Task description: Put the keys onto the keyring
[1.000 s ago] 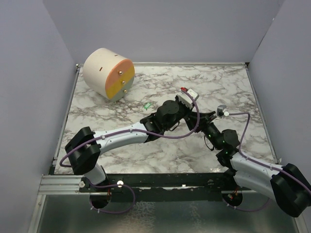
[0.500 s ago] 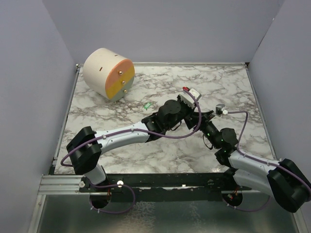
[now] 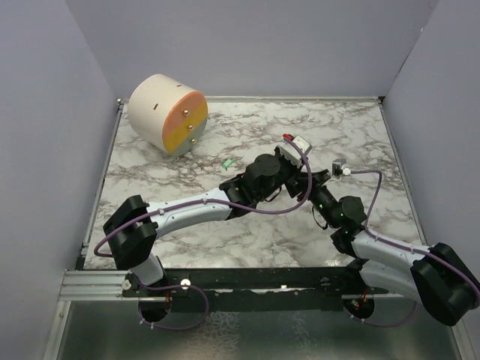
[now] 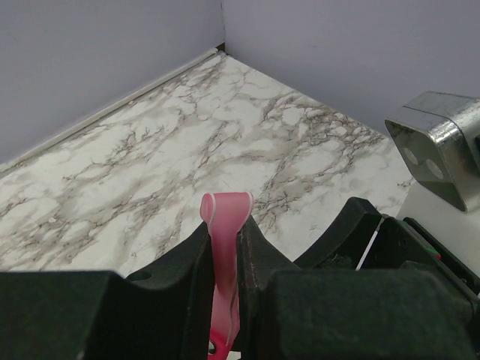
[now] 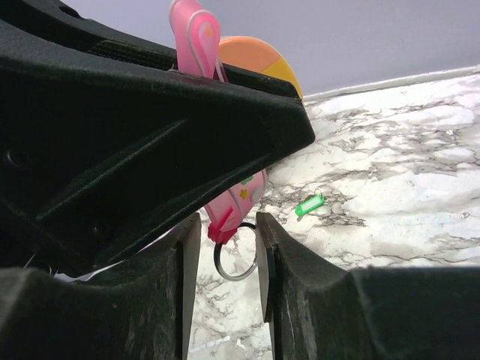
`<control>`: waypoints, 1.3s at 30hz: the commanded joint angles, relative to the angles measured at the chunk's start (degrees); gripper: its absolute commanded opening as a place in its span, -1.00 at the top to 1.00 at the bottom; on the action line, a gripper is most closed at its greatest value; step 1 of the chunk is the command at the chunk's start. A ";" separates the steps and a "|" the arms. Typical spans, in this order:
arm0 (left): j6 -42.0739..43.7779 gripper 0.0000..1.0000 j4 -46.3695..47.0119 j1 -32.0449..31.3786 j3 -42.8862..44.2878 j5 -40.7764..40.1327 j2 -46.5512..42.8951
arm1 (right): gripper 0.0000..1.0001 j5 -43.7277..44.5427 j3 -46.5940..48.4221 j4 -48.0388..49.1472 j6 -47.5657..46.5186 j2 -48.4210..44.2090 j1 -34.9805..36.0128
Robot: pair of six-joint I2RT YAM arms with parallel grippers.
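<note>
Two sets of jaws meeting tip to tip above the marble counter (image 3: 360, 135), well right of the cream cylinder (image 3: 166, 114) with the orange-and-yellow face, and nearer the arm bases than it.

- Left gripper (image 4: 225, 229): jaws closed tight on the pink strip of the keyring (image 5: 238, 201); strip upright, looped end poking above the fingertips.
- Keyring: lifted clear of the counter, thin silvery ring hanging from the strip's lower end; right of the cylinder.
- Right gripper (image 5: 223, 255): jaws slightly parted, one finger either side of the hanging ring; contact with the ring not discernible.
- Key (image 3: 225, 162): tiny, bright green, flat on the counter, untouched; lower right of the cylinder, between it and the keyring.
</note>
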 commanded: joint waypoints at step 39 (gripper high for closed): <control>0.16 -0.15 0.66 -1.11 0.24 -2.74 -1.28 | 0.99 8.84 7.05 -15.69 -1.87 -3.12 0.35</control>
